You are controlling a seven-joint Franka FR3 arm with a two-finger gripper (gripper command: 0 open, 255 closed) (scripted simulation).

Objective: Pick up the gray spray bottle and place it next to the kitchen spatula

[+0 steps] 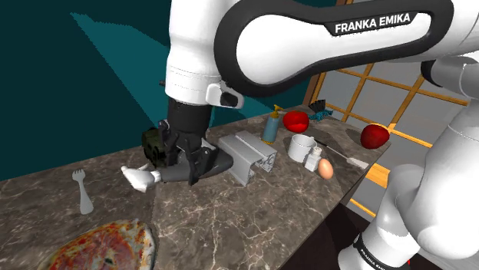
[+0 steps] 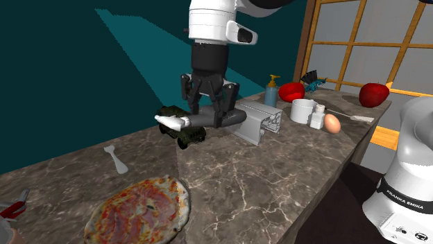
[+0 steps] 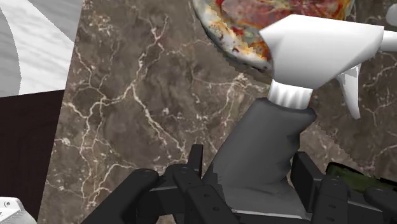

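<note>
My gripper [image 1: 189, 159] is shut on the grey spray bottle [image 1: 217, 163], which lies on its side in the air just above the marble counter [image 1: 253, 215]. Its white trigger head [image 1: 139, 178] points toward the shoulder view's left. In the second exterior view the gripper [image 2: 208, 113] comes straight down onto the bottle [image 2: 239, 116]. The wrist view shows both fingers [image 3: 195, 167] clasping the bottle's grey body [image 3: 267, 146]. The white fork [image 1: 83, 193] lies flat on the counter, a short way beyond the head, also in the second exterior view [image 2: 115, 160].
A dark green toy truck [image 2: 185, 136] sits right behind the bottle. A grey metal block [image 1: 247, 155] stands beside it. A pizza [image 1: 104, 247] lies near the counter's front edge. Farther along are a blue soap bottle [image 1: 271, 126], red bowl [image 1: 295, 120], mug [image 1: 301, 146] and egg [image 1: 325, 169].
</note>
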